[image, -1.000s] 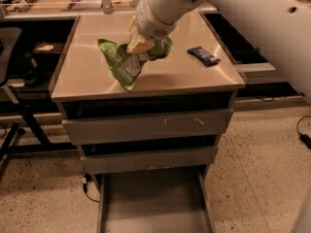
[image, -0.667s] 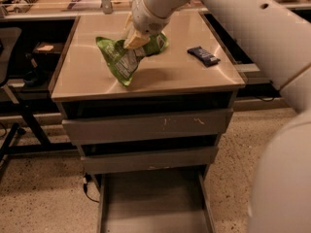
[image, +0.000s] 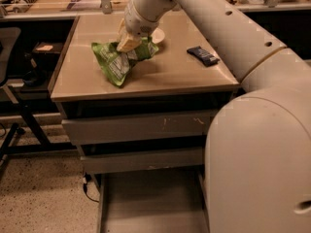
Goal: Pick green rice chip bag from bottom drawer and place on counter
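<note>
Arm (image: 218, 23) stretched forward; claw (image: 128, 43) pointing down above counter (image: 184, 76), clamped on green rice chip bag (image: 114, 64).

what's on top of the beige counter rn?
Crinkled light-green rice chip bag, pinched by the gripper; dark blue bar wrapper; white dish mostly behind the gripper. White arm covers the corner behind it.

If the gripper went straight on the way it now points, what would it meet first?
The gripper, above the counter, grips the green rice chip bag; the bag would probably press onto the counter first.

Counter (image: 165, 76) bears green rice chip bag (image: 115, 66) — hand (image: 130, 43) gripping it — dark wrapper (image: 203, 55), white bowl (image: 158, 34).
</note>
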{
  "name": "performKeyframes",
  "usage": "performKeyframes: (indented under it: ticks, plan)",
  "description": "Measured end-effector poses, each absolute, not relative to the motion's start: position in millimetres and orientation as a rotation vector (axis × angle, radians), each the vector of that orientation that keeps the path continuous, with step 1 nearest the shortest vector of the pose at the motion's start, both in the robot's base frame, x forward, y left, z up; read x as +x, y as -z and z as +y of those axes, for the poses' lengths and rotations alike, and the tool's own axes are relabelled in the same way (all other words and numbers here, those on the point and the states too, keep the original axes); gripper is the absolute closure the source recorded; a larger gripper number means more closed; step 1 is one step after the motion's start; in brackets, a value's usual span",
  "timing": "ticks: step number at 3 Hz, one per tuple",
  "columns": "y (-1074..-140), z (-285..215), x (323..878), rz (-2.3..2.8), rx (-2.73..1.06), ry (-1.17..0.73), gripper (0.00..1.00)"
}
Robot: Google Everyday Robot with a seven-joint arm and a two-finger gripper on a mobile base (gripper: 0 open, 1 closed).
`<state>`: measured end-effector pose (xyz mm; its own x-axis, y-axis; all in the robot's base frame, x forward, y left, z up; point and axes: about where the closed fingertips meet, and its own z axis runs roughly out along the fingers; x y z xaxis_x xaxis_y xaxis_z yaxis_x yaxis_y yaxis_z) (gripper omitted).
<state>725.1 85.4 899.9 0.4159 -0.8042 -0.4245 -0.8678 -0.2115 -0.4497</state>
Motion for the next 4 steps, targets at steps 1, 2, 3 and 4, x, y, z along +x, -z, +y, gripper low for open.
performKeyframes:
  ticks: [1, 2, 3, 4]
  plan:
    - [-883.2, 95.6, 736.8, 1.409, -2.055, -0.156, 1.0]
    - [-881.6, 96.5, 738.1, 1.409, -2.055, -0.158, 0.84]
    - [-881.6, 96.5, 738.1, 1.409, -2.055, -0.158, 0.59]
    - [-881.6, 96.5, 738.1, 1.409, -2.056, -0.158, 0.36]
